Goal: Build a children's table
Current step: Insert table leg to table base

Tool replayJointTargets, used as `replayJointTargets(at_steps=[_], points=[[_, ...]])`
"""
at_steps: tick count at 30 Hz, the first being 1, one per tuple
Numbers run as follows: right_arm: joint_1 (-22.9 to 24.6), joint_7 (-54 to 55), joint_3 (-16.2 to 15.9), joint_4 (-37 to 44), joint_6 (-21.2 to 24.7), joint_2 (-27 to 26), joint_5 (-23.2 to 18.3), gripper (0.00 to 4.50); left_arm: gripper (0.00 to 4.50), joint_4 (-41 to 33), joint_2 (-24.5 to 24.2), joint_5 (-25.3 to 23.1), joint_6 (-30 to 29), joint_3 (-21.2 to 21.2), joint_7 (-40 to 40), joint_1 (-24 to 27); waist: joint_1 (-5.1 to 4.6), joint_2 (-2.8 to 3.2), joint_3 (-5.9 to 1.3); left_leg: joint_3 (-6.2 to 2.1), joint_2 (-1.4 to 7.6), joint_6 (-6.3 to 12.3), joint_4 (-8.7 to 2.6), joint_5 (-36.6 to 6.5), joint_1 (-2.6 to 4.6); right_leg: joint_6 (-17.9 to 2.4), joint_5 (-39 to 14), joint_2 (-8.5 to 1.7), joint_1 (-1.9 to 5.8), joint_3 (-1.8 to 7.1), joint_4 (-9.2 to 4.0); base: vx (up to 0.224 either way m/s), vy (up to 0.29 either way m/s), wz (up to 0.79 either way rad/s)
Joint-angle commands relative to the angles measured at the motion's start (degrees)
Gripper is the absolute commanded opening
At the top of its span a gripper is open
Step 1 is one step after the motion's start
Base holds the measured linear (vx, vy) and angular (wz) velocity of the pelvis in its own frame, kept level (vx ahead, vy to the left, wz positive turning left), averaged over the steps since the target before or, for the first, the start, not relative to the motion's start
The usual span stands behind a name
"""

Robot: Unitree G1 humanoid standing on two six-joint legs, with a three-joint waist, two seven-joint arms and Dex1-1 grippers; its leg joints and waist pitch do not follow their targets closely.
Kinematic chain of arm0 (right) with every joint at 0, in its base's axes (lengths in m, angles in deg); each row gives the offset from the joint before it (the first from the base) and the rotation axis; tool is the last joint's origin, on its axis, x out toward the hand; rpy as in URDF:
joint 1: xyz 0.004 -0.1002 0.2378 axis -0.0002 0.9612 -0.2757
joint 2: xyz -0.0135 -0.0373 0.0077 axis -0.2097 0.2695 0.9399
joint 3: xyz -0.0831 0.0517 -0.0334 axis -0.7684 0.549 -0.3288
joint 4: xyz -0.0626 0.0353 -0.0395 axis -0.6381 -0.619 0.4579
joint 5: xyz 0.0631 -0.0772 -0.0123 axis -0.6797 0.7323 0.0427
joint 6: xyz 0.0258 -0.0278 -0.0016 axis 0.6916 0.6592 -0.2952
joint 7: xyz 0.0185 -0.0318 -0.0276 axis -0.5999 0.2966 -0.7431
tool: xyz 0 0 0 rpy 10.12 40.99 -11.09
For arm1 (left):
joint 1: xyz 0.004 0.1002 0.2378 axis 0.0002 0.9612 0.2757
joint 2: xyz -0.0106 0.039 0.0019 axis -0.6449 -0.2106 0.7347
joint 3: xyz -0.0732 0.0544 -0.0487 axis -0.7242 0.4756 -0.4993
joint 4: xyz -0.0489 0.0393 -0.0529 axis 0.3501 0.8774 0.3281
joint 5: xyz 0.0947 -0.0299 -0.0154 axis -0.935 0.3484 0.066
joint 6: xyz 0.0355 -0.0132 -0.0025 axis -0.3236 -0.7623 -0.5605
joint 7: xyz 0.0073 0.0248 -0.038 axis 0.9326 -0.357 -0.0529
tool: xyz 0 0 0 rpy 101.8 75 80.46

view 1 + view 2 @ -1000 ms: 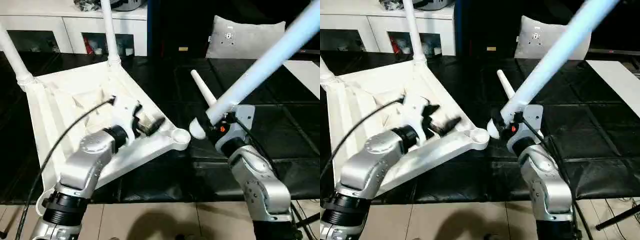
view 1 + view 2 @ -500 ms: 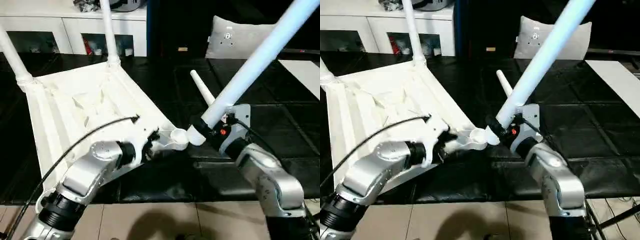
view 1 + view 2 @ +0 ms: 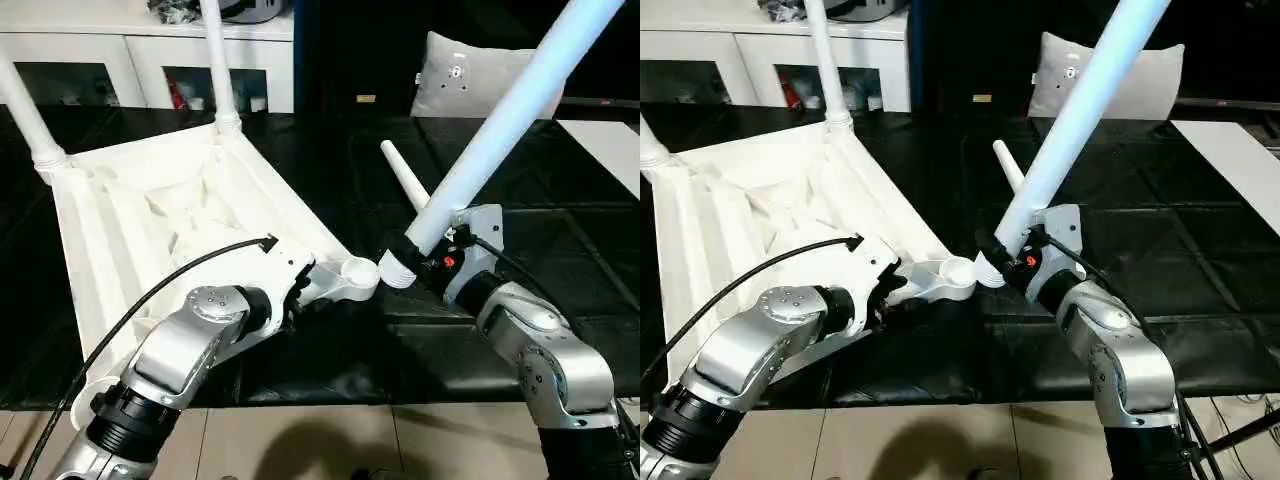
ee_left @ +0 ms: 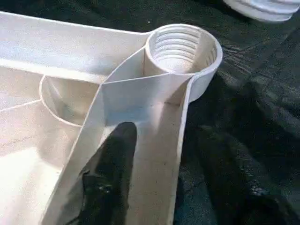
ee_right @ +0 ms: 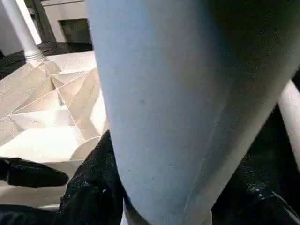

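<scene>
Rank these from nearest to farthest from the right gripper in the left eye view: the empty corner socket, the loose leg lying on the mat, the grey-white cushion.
From the right gripper:
1. Empty corner socket, just to its left on the tabletop's near corner.
2. Loose leg, lying on the mat just behind it.
3. Grey-white cushion, far back, beyond the mat.

Black padded mats [image 3: 560, 250] with quilted seams cover the work table. On them lies the upturned white table top [image 3: 130, 230], ribbed underside up. Beside its near corner socket [image 3: 357, 270] a loose white leg [image 3: 403, 178] lies flat on the mat. A grey-white cushion [image 3: 485, 72] stands at the far edge.
</scene>
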Motion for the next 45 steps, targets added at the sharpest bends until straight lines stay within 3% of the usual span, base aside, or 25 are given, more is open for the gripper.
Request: replayJointTargets(at_steps=[1, 8, 14, 15, 20, 22, 26, 29, 32, 36, 38, 41, 43, 45], points=[[-0.8, -0.4, -0.3, 0.0, -0.2, 0.2, 0.3, 1.90, 1.96, 0.8, 0.3, -0.7, 0.4, 0.8, 0.2, -1.0, 0.08, -0.34, -4.05, 0.32, -0.08, 1.24, -4.02, -14.4, 0.37, -3.1, -28.2, -1.87, 3.15, 1.30, -4.77, 0.000, 0.000, 0.00], [-0.4, -0.4, -0.6, 1.3, 1.3, 0.0, -0.5, 1.90, 1.36, 2.2, 0.4, -2.5, 1.5, 3.1, -1.1, -2.4, 0.06, 0.15, -4.13, 0.17, 0.00, 1.13, -4.15, -14.7, 0.36, -3.6, -26.7, -1.79, 3.23, 1.29, -4.70, 0.000, 0.000, 0.00], [-0.2, 0.0, -1.0, 1.5, 2.0, -0.3, -0.8, 1.90, 0.90, 5.2, 0.0, -3.7, 3.1, 3.3, -1.2, -3.0, 0.06, -0.09, -4.15, 0.15, -0.02, 1.16, -4.18, -14.8, 0.32, -4.0, -26.5, -1.84, 3.30, 1.26, -4.65, 0.000, 0.000, 0.00], [-0.3, 0.1, -1.0, 1.6, 2.3, -0.3, -0.7, 1.90, 0.66, 5.4, -0.1, -3.9, 3.1, 3.4, -1.3, -2.9, 0.03, -0.06, -4.15, 0.16, -0.02, 1.13, -4.17, -15.1, 0.35, -3.9, -26.8, -1.84, 3.28, 1.25, -4.68, 0.000, 0.000, 0.00], [-0.3, 0.1, -1.2, 1.9, 3.1, -0.5, -1.1, 1.90, 0.54, 5.7, -0.8, -4.6, 2.7, 3.7, -1.6, -2.6, 0.01, -0.04, -4.11, 0.07, 0.03, 1.06, -4.24, -15.2, 0.31, -3.9, -27.4, -1.92, 3.35, 1.24, -4.68, 0.000, 0.000, 0.00], [-0.2, -0.1, -1.4, 2.0, 2.9, -0.7, -1.3, 1.90, 0.24, 5.5, -1.2, -4.8, 2.2, 3.8, -2.0, -2.6, -0.01, -0.07, -4.14, 0.11, 0.02, 1.04, -4.17, -15.2, 0.36, -3.8, -27.6, -1.97, 3.30, 1.24, -4.71, 0.000, 0.000, 0.00], [0.3, -1.2, -2.2, 2.5, 1.8, -0.9, -1.2, 1.90, 0.08, 5.8, -2.1, -5.4, 2.8, 4.1, -2.8, -2.7, -0.11, -0.01, -4.15, 0.03, 0.09, 0.93, -4.29, -15.0, 0.27, -4.2, -26.5, -1.96, 3.36, 1.30, -4.53, 0.000, 0.000, 0.00], [0.5, -1.3, -2.2, 2.0, 0.7, -1.2, -0.8, 1.90, 0.00, 6.5, -3.8, -5.7, 6.2, 5.3, -6.2, -2.9, -0.30, 0.01, -4.19, 0.06, 0.04, 1.18, -4.26, -14.7, 0.20, -5.0, -25.3, -2.05, 3.37, 1.40, -4.49, 0.000, 0.000, 0.00], [0.2, -0.8, -1.0, 1.4, -0.1, -1.8, -1.1, 1.90, 0.00, 8.8, -6.6, -6.1, 13.9, 7.3, -12.7, -3.1, -0.37, 0.07, -4.19, 0.07, 0.08, 1.13, -4.38, -14.8, 0.34, -5.0, -25.6, -2.14, 3.35, 1.53, -4.42, 0.000, 0.000, 0.00], [-0.6, -3.0, -0.7, 1.4, 0.6, -0.5, -2.2, 1.90, 0.00, 12.7, -10.5, -6.7, 28.4, 10.5, -24.1, -3.4, 0.19, 0.24, -4.02, -0.01, 0.18, 0.78, -4.64, -15.9, 0.76, -4.7, -26.8, -2.19, 3.19, 1.58, -4.60, 0.000, 0.000, 0.00], [-0.7, -3.7, -1.2, 1.4, 0.6, 0.1, -2.1, 1.90, 0.00, 14.0, -10.7, -6.7, 29.7, 10.4, -25.0, -3.8, 0.55, 0.47, -3.95, 0.22, 0.26, 0.56, -4.58, -17.0, 1.32, -4.8, -27.3, -2.12, 2.73, 1.70, -4.70, 0.000, 0.000, 0.00], [-0.6, -4.9, -2.0, 1.6, 0.9, 1.1, -2.0, 1.90, 0.00, 17.1, -10.0, -6.3, 32.8, 9.2, -25.6, -4.9, 1.39, 0.50, -3.93, 0.26, 0.34, -0.14, -4.73, -17.5, 1.40, -4.8, -27.6, -2.22, 2.81, 1.71, -4.57, 0.000, 0.000, 0.00], [-0.4, -6.2, -3.1, 2.2, 2.6, 2.0, -2.2, 1.90, 0.00, 20.4, -9.7, -7.1, 35.6, 8.9, -25.8, -6.1, 1.35, 0.21, -3.91, 0.17, 0.30, -0.29, -4.89, -17.5, 1.03, -4.8, -27.5, -2.30, 3.17, 1.71, -4.45, 0.000, 0.000, 0.00], [-0.5, -6.8, -4.1, 2.7, 4.3, 2.6, -2.2, 1.90, 0.00, 23.0, -8.6, -7.4, 35.7, 7.9, -24.5, -6.9, 1.35, 0.14, -3.55, 0.26, 0.19, -0.32, -4.79, -19.5, 1.54, -3.8, -31.5, -2.35, 2.83, 1.61, -4.99, 0.000, 0.000, 0.00]])
